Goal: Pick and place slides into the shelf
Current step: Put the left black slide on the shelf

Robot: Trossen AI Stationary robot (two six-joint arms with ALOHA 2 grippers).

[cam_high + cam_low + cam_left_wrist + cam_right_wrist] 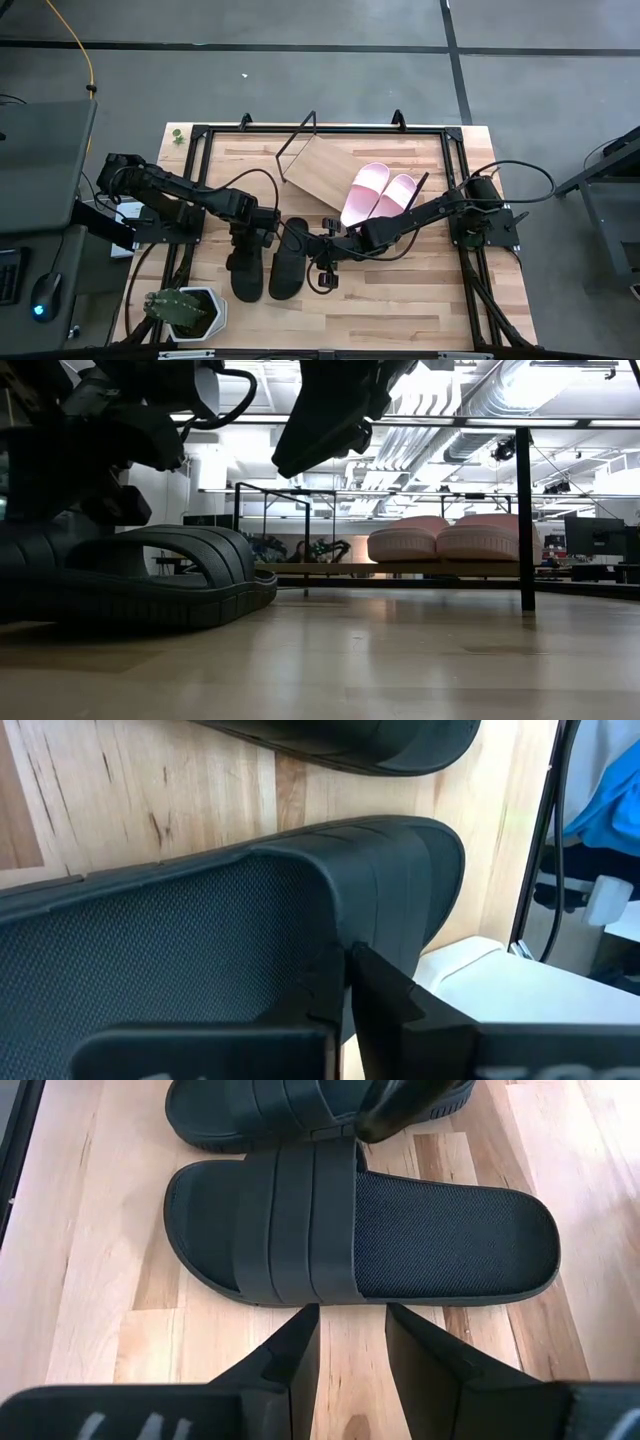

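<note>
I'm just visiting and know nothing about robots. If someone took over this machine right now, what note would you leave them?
Left gripper: shut just above the left black slide, which lies on the table.
Right gripper: open, hovering beside the right black slide, holding nothing.
Done: pink pair sits on the shelf board.
Left: both black slides lie side by side on the tabletop; each needs lifting onto the shelf.
</note>
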